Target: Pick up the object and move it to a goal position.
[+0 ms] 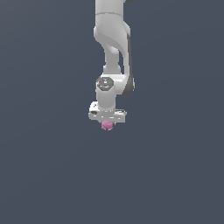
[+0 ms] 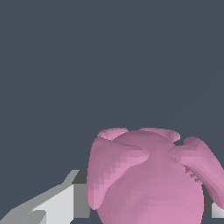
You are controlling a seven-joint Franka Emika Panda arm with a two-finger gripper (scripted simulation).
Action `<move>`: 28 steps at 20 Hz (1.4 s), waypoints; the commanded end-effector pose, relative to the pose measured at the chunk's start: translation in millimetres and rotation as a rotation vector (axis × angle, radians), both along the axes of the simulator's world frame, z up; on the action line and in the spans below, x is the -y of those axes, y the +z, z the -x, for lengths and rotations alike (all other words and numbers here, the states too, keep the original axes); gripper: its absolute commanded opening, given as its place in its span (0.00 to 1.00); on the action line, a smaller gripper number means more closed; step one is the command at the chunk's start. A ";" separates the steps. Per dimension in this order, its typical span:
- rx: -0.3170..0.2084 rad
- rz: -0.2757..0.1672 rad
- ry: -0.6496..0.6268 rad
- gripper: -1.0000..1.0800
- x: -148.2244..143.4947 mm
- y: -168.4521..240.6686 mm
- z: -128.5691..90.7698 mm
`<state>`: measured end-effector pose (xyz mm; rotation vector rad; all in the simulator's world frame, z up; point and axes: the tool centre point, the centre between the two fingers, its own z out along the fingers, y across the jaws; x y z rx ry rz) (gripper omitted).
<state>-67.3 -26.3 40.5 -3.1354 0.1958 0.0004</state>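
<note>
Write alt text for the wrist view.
A pink lump with stubby nubs fills the lower part of the picture, sitting between the gripper's fingers, one pale grey finger showing beside it. Everything behind is plain dark grey-blue.

A plain, flat dark grey-blue surface (image 1: 48, 175) fills both views; whether the pink object (image 1: 106, 126) rests on it is unclear.

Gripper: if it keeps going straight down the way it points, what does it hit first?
The pink object: it sits right under the gripper, between the fingers. Whether they already touch it, or a surface lies below, is unclear.
</note>
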 end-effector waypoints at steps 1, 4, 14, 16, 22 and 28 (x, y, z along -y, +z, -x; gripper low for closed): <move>0.001 0.000 0.000 0.00 0.5 2.1 -0.8; 0.001 0.000 0.000 0.00 2.4 9.5 -2.8; 0.001 0.000 0.000 0.00 17.7 67.5 -19.1; 0.001 0.000 0.000 0.00 22.3 85.0 -24.1; 0.001 0.000 0.000 0.00 37.6 143.9 -41.2; 0.001 0.000 0.000 0.00 52.9 202.5 -58.7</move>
